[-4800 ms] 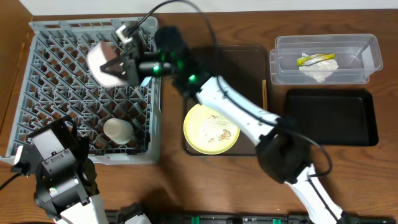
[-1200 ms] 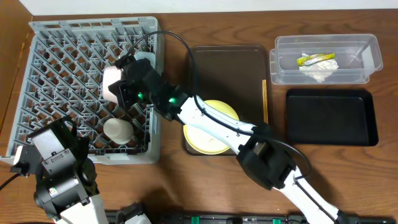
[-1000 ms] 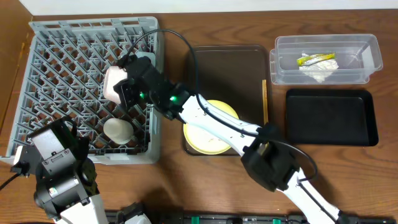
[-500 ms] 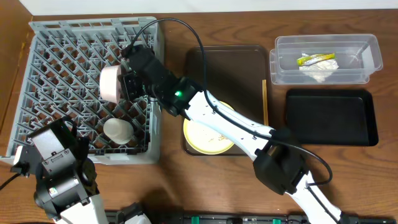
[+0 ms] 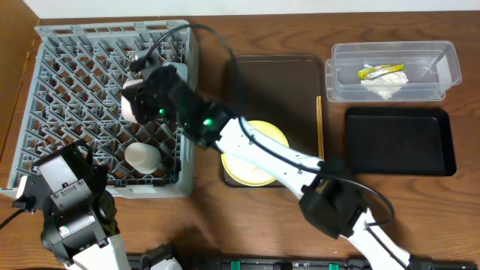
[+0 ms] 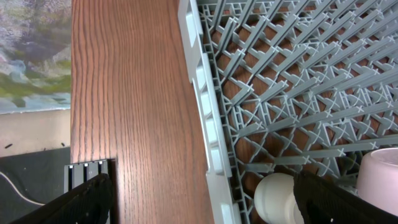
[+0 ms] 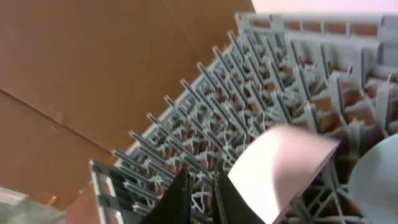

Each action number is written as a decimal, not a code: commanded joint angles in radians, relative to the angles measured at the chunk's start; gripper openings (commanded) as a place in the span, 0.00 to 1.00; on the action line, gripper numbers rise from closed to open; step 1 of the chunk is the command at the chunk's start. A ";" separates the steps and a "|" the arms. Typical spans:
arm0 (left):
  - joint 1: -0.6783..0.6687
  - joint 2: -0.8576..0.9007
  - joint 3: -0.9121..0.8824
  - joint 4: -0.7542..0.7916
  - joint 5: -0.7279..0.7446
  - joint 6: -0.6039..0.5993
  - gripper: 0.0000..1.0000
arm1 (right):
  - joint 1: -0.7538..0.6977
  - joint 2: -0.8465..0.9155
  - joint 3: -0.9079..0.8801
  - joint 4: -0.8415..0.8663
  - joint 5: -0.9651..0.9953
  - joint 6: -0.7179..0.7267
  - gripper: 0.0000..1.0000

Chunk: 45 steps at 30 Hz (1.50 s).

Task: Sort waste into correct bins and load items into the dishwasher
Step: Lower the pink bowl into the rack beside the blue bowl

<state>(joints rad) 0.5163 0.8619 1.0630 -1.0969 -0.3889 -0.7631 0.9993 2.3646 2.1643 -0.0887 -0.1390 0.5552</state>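
My right gripper reaches over the grey dish rack. In the right wrist view its fingers stand almost together with only rack showing in the slit. The pinkish-white bowl lies against the outside of one finger, tilted on the pegs. A pale blue bowl stands beside it. The cream cup sits in the rack's near corner. My left gripper is open and empty above the rack's edge, with the cup in view. The yellow plate is partly hidden under my right arm.
The plate rests on a brown serving tray, with chopsticks along its right edge. The clear tub holds the white napkin and the yellow-green wrapper. A black tray lies in front of it.
My right gripper carried the bowl down into the rack, then slid left over it. The bowl has stayed on the pegs, now outside the fingers. The left arm has not moved.
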 commanded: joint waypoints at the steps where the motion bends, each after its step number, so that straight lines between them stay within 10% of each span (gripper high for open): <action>1: 0.004 -0.001 0.021 -0.004 -0.016 -0.009 0.94 | 0.009 0.081 -0.002 -0.014 0.078 -0.022 0.13; 45: 0.004 -0.001 0.021 -0.004 -0.016 -0.009 0.94 | -0.022 0.035 -0.002 -0.147 0.120 0.044 0.31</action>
<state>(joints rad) 0.5163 0.8619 1.0630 -1.0969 -0.3889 -0.7631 0.9756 2.3661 2.1643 -0.2672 0.0227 0.5991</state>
